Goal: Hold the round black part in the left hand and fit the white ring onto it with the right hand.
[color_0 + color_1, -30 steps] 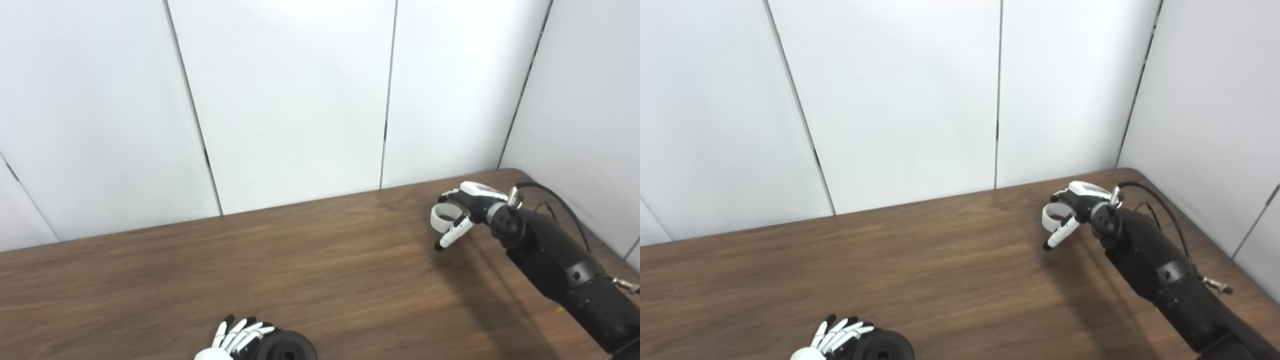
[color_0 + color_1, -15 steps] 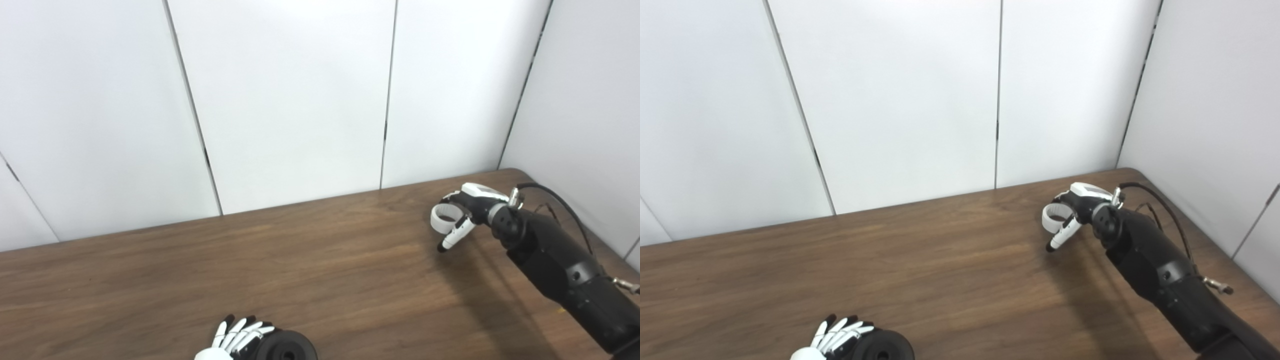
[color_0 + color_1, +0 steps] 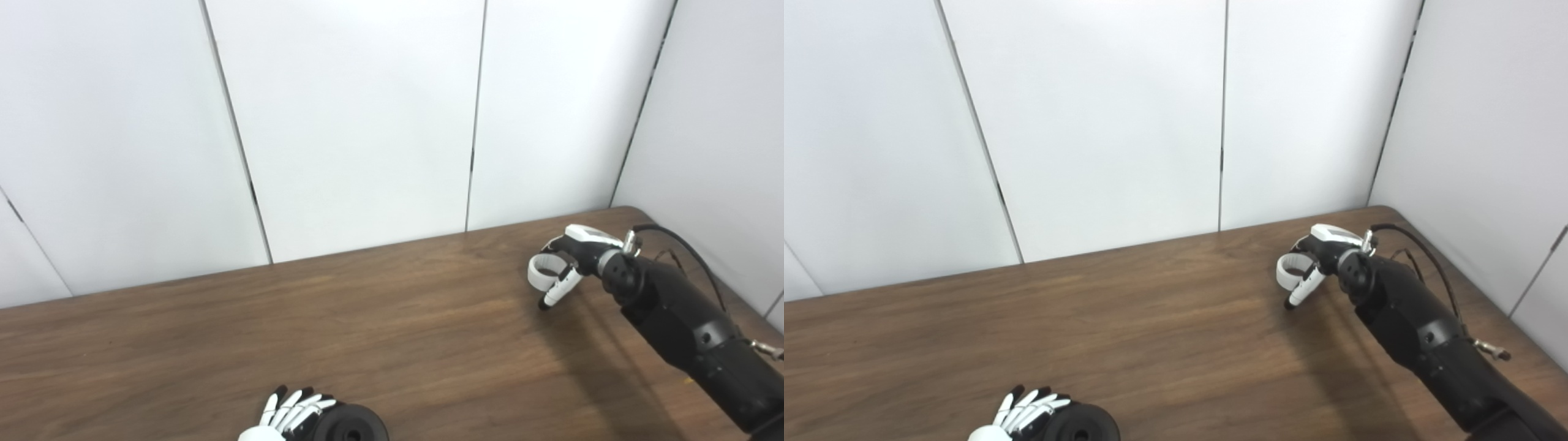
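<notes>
Currently the right hand point(image 3: 566, 263), at the right of the frame, pinches the white plastic ring point(image 3: 542, 271) just above the brown wooden table point(image 3: 392, 331). The left hand point(image 3: 288, 416), at the bottom edge left of centre, has its fingers curled on the round black disc-shaped part point(image 3: 349, 424). The part lies well apart from the ring, toward lower left. Judged: ring must travel that way.

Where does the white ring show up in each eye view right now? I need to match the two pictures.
Left eye view: white ring at right, held in the right hand.
Right eye view: white ring right of centre, same grip.
Shared landmark: the wall seam just left of it.
</notes>
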### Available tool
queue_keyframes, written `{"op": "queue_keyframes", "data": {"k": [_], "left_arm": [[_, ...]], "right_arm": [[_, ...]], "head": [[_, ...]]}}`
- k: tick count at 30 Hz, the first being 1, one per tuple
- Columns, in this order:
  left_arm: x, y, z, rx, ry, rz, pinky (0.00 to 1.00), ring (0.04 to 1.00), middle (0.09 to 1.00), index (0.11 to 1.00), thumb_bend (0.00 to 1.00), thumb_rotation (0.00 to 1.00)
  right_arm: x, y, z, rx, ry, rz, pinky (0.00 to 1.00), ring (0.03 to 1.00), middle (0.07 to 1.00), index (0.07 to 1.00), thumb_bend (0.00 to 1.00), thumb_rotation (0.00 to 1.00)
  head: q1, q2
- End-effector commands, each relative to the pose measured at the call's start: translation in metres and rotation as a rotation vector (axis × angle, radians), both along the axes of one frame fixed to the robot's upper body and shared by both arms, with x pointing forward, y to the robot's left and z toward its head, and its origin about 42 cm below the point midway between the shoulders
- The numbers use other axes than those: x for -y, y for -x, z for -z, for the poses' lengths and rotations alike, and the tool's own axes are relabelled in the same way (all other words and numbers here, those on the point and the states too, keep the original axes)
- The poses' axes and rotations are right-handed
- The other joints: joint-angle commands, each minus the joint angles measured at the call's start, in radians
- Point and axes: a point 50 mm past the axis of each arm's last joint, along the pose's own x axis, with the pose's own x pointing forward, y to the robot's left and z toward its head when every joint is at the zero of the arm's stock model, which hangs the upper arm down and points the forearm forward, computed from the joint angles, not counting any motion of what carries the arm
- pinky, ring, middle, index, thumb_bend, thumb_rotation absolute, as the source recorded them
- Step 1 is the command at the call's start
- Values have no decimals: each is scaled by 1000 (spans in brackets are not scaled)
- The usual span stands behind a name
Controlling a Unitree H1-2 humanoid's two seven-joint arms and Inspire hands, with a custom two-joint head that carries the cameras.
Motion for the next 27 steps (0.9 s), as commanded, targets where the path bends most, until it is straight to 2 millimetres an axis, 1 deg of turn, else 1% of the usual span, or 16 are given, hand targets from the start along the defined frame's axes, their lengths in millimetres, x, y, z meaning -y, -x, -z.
{"op": "queue_keyframes", "data": {"k": [1,9,15,21,27], "left_arm": [[-37,11,94,-247,-170,-122,1000,898,815,482,525,59],[-36,10,92,-249,-158,-124,1000,899,813,482,525,59],[-36,10,92,-255,-162,-130,1000,906,815,482,525,60],[-36,9,92,-253,-162,-129,1000,905,814,482,525,60],[-36,10,92,-252,-160,-126,1000,905,816,482,525,60]], "right_arm": [[24,-26,-127,306,164,-36,992,971,880,774,802,197],[27,-25,-126,303,153,-29,1000,976,881,775,799,178],[28,-24,-125,306,150,-27,964,968,887,777,802,173],[28,-23,-123,314,146,-33,954,958,874,767,801,156],[28,-22,-123,313,152,-40,951,952,861,764,803,167]], "head": [[1,1],[5,2],[7,1],[7,1],[5,5]]}}
